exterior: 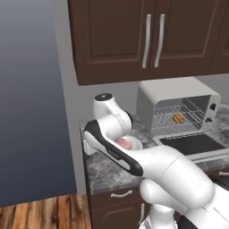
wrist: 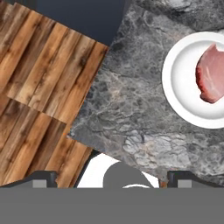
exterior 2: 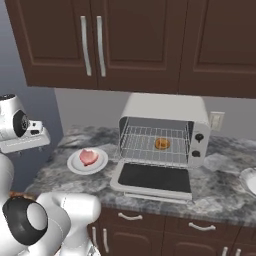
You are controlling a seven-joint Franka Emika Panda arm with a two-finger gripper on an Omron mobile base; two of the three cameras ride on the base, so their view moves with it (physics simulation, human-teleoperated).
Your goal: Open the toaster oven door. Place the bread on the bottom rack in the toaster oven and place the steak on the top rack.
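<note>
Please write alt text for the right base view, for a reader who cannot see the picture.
A toaster oven stands on a marble counter with its door dropped open and the bread on a wire rack inside. To its left, the steak lies on a white plate.

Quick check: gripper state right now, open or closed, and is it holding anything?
Gripper: open, holding nothing; it hangs over the counter's edge, with the steak on its white plate off to one side.
</note>
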